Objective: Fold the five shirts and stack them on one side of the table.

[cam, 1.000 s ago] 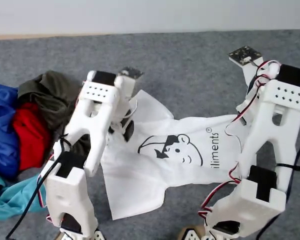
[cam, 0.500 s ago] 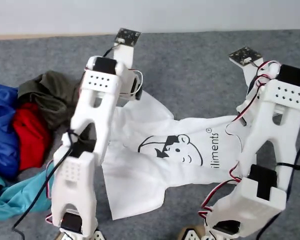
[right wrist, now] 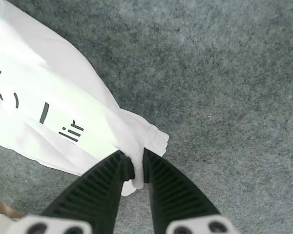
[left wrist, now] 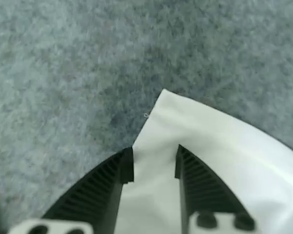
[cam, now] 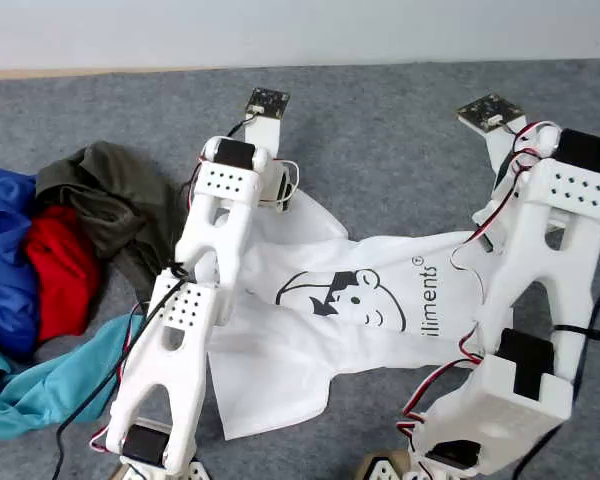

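A white shirt (cam: 350,300) with a black bear print lies spread on the grey carpet between the arms. My left gripper (left wrist: 154,163) sits at its far left sleeve corner (cam: 298,205), open. The flat cloth (left wrist: 210,141) lies between the fingers and its tip pokes out past them. My right gripper (right wrist: 134,168) is shut on a bunched edge of the white shirt (right wrist: 63,112) at its right side, under the right arm (cam: 550,230).
At the table's left lies a heap of other shirts: olive (cam: 100,190), red (cam: 55,265), blue (cam: 0,250) and teal (cam: 40,385). Bare carpet stretches across the far side and behind the right arm.
The left arm has stretched away from the heap toward the far side and shifted right, bringing its gripper to the sleeve corner. The right arm and the shirt have stayed put.
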Controlling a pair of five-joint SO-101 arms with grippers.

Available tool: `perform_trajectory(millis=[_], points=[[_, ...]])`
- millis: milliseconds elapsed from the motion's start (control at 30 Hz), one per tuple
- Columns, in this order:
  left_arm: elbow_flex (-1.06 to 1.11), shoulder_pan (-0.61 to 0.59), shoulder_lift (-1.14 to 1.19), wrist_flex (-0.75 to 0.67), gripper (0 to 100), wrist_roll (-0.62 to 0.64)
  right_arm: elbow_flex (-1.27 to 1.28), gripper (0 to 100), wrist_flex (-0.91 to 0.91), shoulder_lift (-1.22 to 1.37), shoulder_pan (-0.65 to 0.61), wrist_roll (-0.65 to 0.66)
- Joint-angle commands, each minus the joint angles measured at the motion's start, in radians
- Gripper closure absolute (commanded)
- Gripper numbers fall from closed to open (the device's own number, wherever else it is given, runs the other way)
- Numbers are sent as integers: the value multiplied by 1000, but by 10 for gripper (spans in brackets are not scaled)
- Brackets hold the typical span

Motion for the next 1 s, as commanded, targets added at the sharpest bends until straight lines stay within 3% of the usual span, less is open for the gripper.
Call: perform_trajectory(millis=[0, 233, 433, 633, 967], points=[[-56, 5, -3, 51, 857, 2, -5, 989, 2, -4, 12, 8], [-24, 21, 5, 172, 880, -92, -5, 989, 2, -4, 10, 8], [-1, 28, -3, 173, 991, -147, -5, 989, 2, -4, 10, 8], [-19, 21, -15, 178, 998, -147, -5, 989, 2, -4, 12, 8], [-107, 23, -296, 180, 998, -138, -11, 989, 8, -27, 15, 9]])
